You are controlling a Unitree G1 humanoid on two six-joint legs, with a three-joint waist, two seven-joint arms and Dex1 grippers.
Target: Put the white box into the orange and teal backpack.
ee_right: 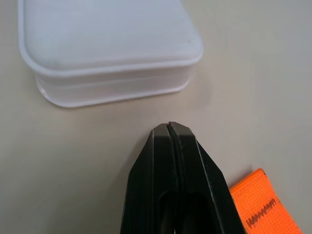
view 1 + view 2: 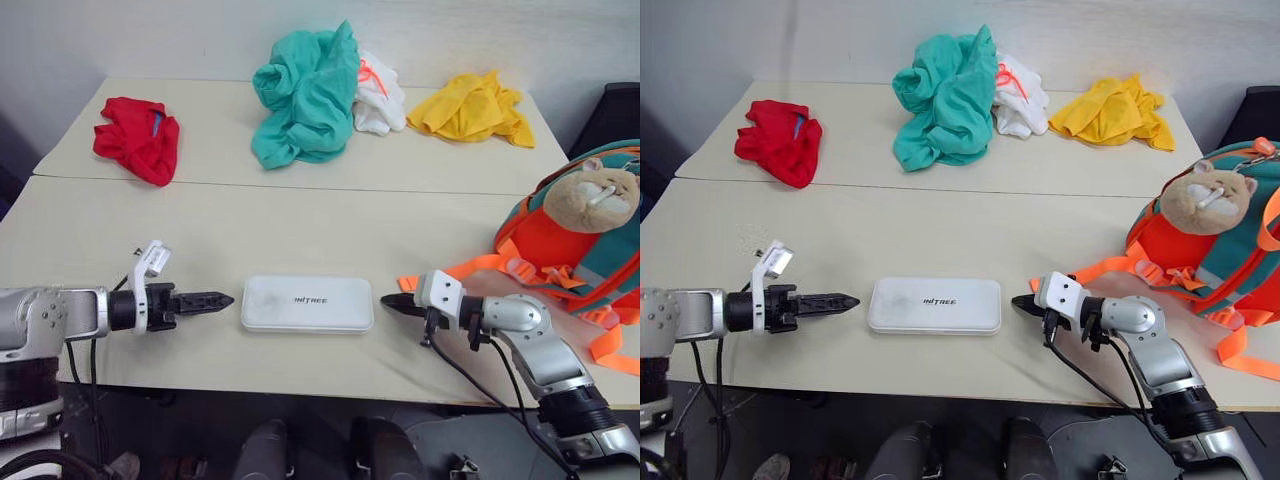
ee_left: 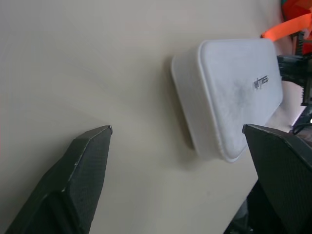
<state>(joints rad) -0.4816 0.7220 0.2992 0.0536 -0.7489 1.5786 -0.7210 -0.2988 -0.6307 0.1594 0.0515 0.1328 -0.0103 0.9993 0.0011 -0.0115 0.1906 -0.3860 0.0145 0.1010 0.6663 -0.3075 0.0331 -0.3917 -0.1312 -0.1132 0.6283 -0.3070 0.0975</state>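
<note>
The white box (image 2: pixel 307 303) lies flat near the table's front edge, grey lettering up. My left gripper (image 2: pixel 222 299) points at its left end from a short gap away; in the left wrist view its black fingers (image 3: pixel 83 170) stand wide apart, open and empty, with the box (image 3: pixel 234 97) ahead. My right gripper (image 2: pixel 390 300) points at the box's right end, shut with nothing in it, its tips (image 1: pixel 169 126) pressed together just short of the box (image 1: pixel 107 48). The orange and teal backpack (image 2: pixel 545 245) with a plush hamster (image 2: pixel 597 195) lies at the right edge.
Orange webbing straps (image 2: pixel 470 268) trail from the backpack toward my right gripper. On the far table lie a red cloth (image 2: pixel 138 138), a teal cloth heap (image 2: pixel 305 95), a white cloth with orange string (image 2: pixel 378 100) and a yellow cloth (image 2: pixel 470 108).
</note>
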